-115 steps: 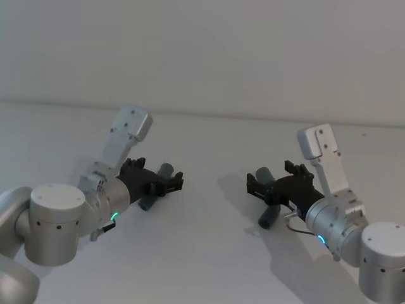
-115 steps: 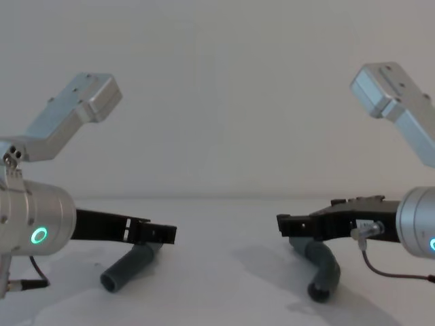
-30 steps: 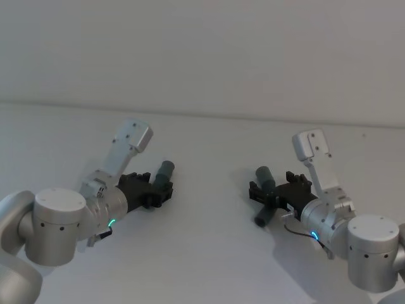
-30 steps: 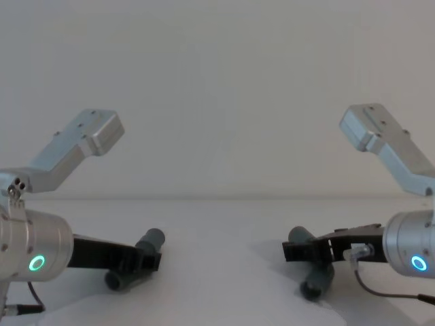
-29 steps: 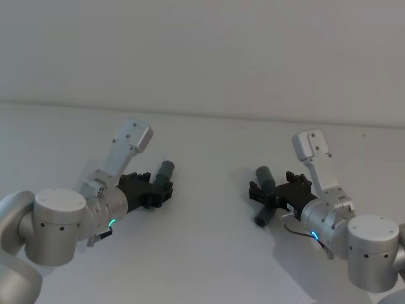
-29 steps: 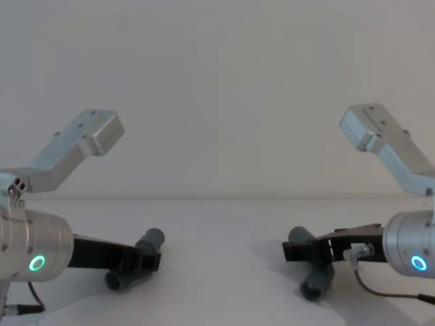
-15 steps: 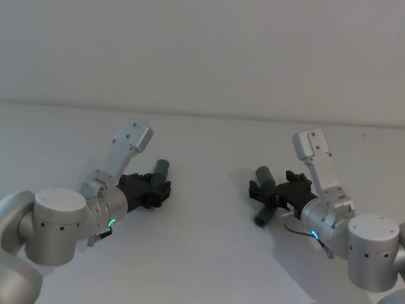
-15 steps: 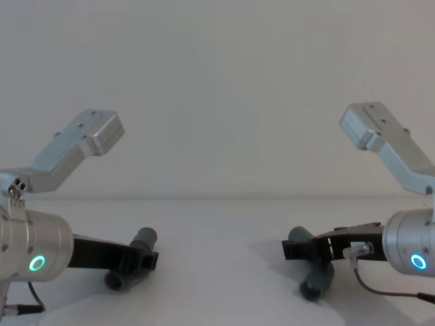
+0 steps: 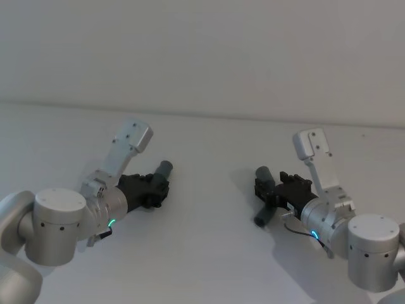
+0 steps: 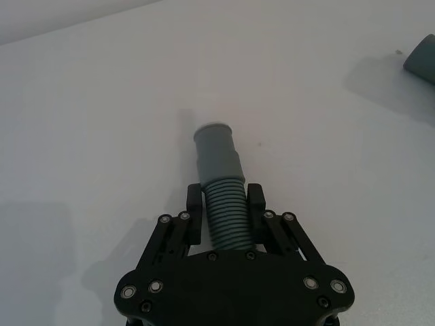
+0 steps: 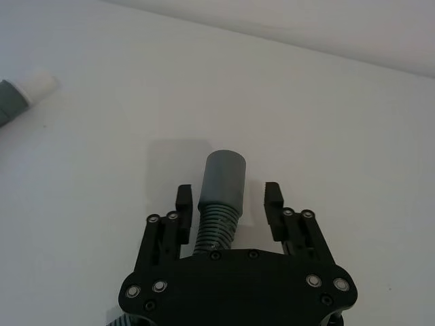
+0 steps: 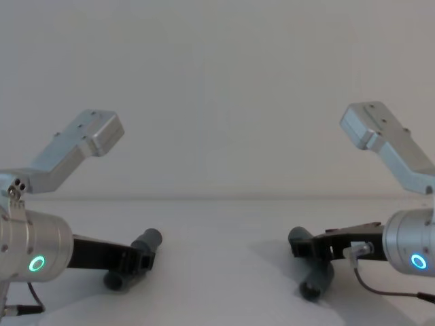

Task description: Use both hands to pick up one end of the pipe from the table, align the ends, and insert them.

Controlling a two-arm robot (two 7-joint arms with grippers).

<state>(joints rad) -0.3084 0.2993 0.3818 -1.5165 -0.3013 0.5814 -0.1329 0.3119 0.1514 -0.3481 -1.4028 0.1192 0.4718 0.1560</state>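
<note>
Two dark grey pipe pieces lie on the white table (image 9: pixel 202 259). The straight pipe piece (image 9: pixel 163 169) (image 10: pixel 219 159) has its ribbed part pinched between the fingers of my left gripper (image 9: pixel 157 188) (image 10: pixel 225 198), which is shut on it; its smooth end points away from the wrist. The curved pipe piece (image 9: pixel 263 176) (image 12: pixel 317 277) sits inside my right gripper (image 9: pixel 264 190) (image 11: pixel 228 195). That gripper is open, its fingers (image 11: pixel 273 197) straddling the ribbed neck with a gap on one side. The round grey mouth (image 11: pixel 225 165) sticks out past the fingertips. A pale whitish tip (image 11: pixel 39 85) shows far off in the right wrist view.
A plain pale wall (image 9: pixel 202 50) stands behind the table's far edge. Bare white table surface lies between the two grippers and in front of them.
Both grippers' fingers have drawn inward over the last second. The left ones have closed onto the straight piece's ribs. The right ones have narrowed around the curved piece.
</note>
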